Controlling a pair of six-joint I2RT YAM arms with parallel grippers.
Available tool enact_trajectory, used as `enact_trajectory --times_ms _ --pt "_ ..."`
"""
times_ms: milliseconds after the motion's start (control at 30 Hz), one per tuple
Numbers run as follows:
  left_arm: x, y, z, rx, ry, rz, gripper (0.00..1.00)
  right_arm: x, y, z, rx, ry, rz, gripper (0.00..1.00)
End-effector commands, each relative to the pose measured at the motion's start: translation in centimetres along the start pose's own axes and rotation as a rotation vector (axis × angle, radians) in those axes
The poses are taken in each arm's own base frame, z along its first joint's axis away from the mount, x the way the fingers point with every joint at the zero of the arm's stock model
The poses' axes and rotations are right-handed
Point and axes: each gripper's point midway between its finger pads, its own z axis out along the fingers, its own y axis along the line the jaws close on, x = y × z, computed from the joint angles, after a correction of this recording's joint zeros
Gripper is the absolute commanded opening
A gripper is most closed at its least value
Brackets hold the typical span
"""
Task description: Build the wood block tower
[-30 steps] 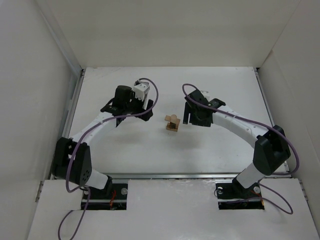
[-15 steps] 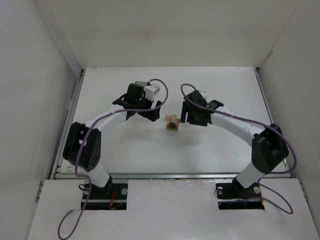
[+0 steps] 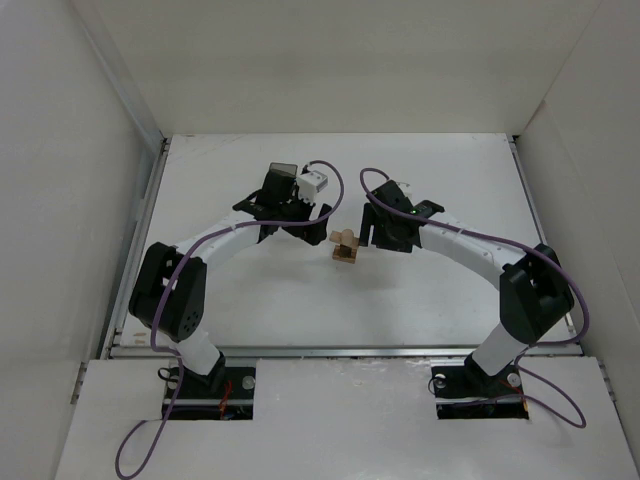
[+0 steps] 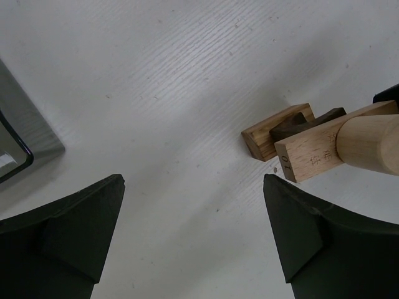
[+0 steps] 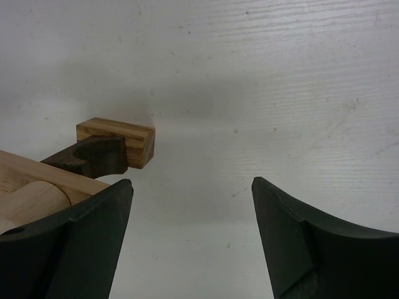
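Note:
The wood block tower [image 3: 346,246] stands mid-table: a tan base block, a dark arched piece, a tan block crosswise and a round peg on top. It shows at the right of the left wrist view [image 4: 312,146] and at the left of the right wrist view [image 5: 93,156]. My left gripper [image 3: 300,228] is open and empty, just left of the tower. My right gripper [image 3: 375,236] is open and empty, just right of it. Open jaws show in both wrist views [image 4: 193,240] [image 5: 190,240] over bare table.
A dark translucent bin corner [image 4: 19,143] shows at the left edge of the left wrist view. White walls [image 3: 90,150] enclose the table on three sides. A metal rail [image 3: 340,350] runs along the near edge.
My left gripper has moved right, a little closer to the tower. My right gripper has shifted slightly left toward the tower. The tower has not moved.

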Motion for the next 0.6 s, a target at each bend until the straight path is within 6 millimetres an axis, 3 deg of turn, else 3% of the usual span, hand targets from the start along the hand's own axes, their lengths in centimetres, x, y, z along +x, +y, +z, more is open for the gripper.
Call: enact_trajectory --times_ms 0,167,567 --pt "-1.9 -0.5 -0.2 0.006 -0.056 0.010 0.92 -1.5 0.6 0.0 -0.030 -0.043 0.022 0.82" --pt "-1.9 -1.3 -0.1 0.020 -0.054 0.022 0.92 -2.0 0.5 -0.1 -0.020 -0.062 0.015 0.82" --pt "-1.2 -1.0 0.0 0.002 -0.035 0.008 0.92 -2.6 1.1 -0.1 -0.038 -0.070 0.009 0.82"
